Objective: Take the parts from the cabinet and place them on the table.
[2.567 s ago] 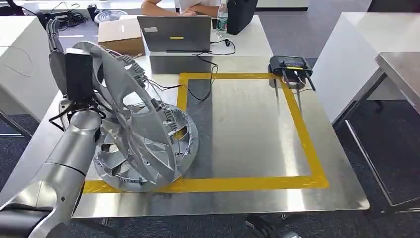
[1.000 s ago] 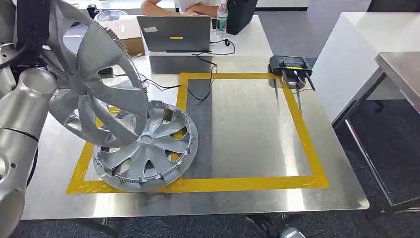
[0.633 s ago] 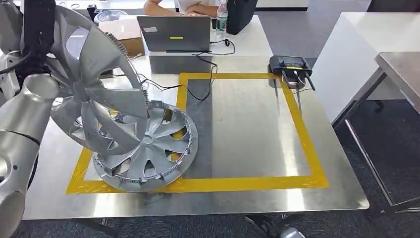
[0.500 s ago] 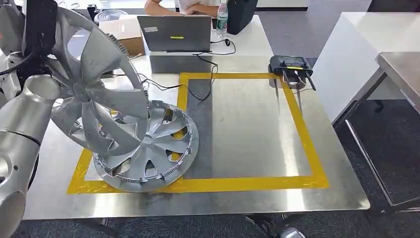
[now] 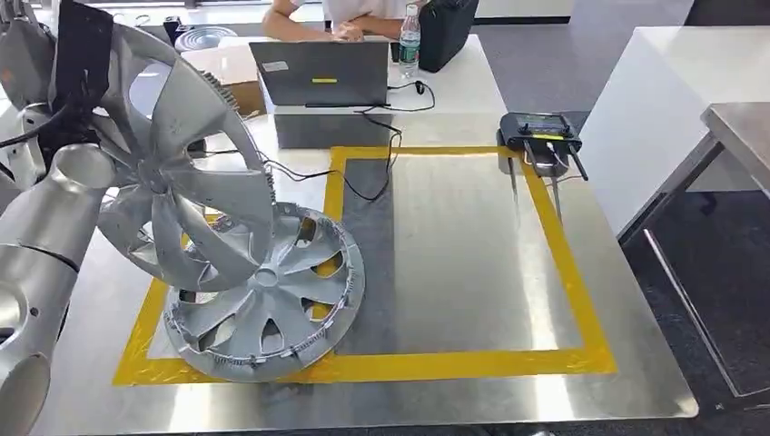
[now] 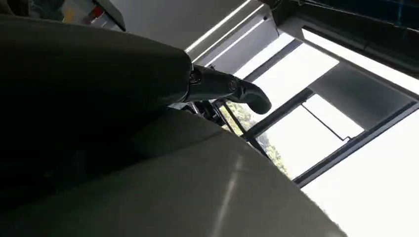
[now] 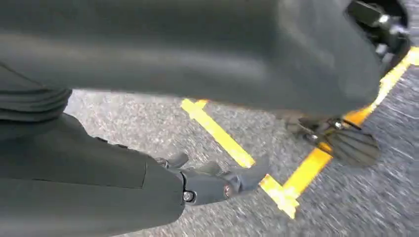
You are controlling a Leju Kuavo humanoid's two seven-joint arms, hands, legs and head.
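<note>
**Second hubcap held tilted over the first, ready to go down**

Your left hand (image 5: 68, 77) holds a silver hubcap (image 5: 182, 163) up at the desk's left side. The black wrist block hides the fingers in the head view, so you cannot see how they wrap the rim; the part hangs from that hand, so take it as gripped. The held hubcap stands nearly on edge, face toward the desk's middle, its lower rim over and very near the hubcap lying flat (image 5: 268, 291); whether they touch you cannot tell. That tilt probably comes from gripping it by the upper rim.

The flat hubcap sits inside the yellow tape square (image 5: 563, 254), in its near-left corner, partly covering the tape. Most of the square is bare, so aim right of the first part unless stacking is intended.

Your right hand (image 7: 212, 182) hangs by the body over grey carpet with yellow floor tape, fingers loosely extended, holding nothing.

The desk (image 5: 454, 236) is brushed steel and likely slippery. At its far edge sit a laptop (image 5: 318, 73) on a white table behind, trailing cables, a cardboard box (image 5: 231, 68), a water bottle (image 5: 409, 36) and a black controller (image 5: 540, 127). A person sits behind the laptop.
</note>
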